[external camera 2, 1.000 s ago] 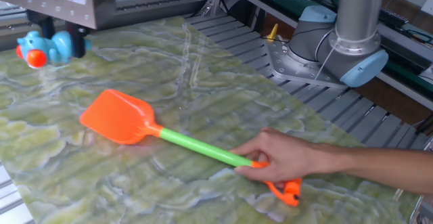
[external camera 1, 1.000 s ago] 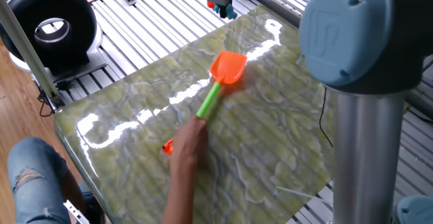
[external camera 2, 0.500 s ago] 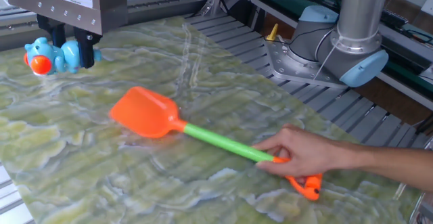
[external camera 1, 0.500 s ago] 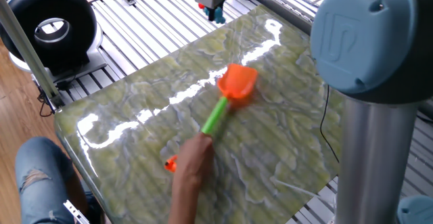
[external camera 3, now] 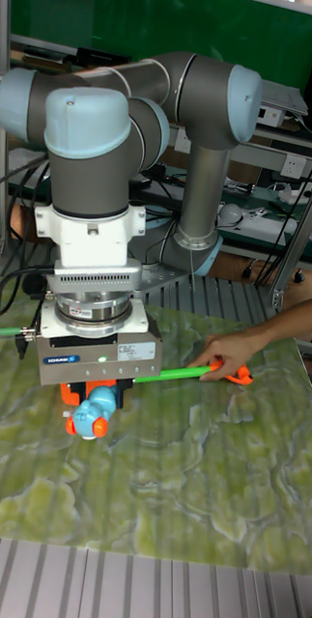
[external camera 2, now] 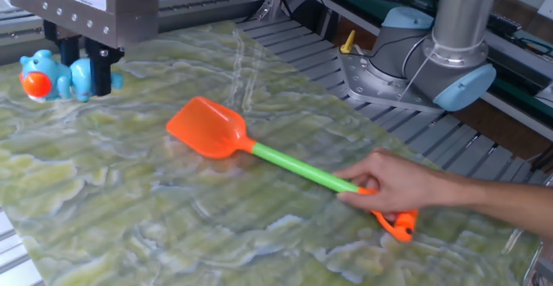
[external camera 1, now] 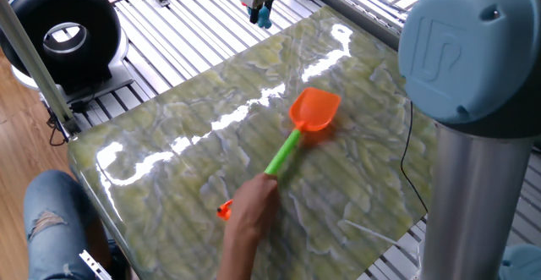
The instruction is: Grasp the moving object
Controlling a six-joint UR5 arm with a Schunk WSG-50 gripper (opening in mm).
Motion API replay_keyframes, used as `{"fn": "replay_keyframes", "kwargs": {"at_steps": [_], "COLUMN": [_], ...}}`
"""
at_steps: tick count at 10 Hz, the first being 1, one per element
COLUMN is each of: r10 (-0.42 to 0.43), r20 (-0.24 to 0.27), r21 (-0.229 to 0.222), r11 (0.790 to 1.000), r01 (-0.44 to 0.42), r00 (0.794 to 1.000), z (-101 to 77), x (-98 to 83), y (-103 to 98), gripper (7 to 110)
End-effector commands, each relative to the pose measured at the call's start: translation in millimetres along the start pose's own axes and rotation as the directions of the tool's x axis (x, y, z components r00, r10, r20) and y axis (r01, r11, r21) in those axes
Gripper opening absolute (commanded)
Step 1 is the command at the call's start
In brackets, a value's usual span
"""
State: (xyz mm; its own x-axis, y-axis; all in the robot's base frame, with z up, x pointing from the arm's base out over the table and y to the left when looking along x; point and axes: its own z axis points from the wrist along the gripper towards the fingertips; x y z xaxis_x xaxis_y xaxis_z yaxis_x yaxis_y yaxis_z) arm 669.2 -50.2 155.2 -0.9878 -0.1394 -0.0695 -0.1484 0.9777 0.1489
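The moving object (external camera 2: 54, 73) is a small light-blue lumpy toy with a red-orange spot. It sits between the black fingers (external camera 2: 104, 68) of my gripper (external camera 2: 79, 70), which is shut on it well above the far corner of the green marbled table (external camera 2: 130, 225). One fixed view shows the toy (external camera 1: 265, 16) under the gripper (external camera 1: 258, 11) at the table's far edge. In the tall fixed view the toy (external camera 3: 91, 409) hangs below the gripper (external camera 3: 98, 391).
A person's hand (external camera 2: 393, 187) holds the green handle of an orange scoop (external camera 2: 207, 129) just over mid-table, with a small orange piece (external camera 2: 399, 225) under the hand. The arm's base (external camera 2: 432, 61) stands beside the table. A black round device (external camera 1: 63, 35) sits off the left corner.
The hand has moved the scoop over the table, away from the gripper. The gripper has shifted slightly toward the table's far edge, the blue toy staying between its fingers.
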Motion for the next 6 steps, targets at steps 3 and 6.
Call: {"fn": "replay_keyframes", "kwargs": {"at_steps": [3,6], "r10": [0.069,0.067], "r20": [-0.235,-0.297], "r21": [0.043,0.075], "r11": [0.997,0.996], "r01": [-0.060,-0.047], "r00": [0.970,0.952], "z": [-3.4,-8.6], "x": [75.1,95.8], "y": [9,2], "gripper": [7,7]}}
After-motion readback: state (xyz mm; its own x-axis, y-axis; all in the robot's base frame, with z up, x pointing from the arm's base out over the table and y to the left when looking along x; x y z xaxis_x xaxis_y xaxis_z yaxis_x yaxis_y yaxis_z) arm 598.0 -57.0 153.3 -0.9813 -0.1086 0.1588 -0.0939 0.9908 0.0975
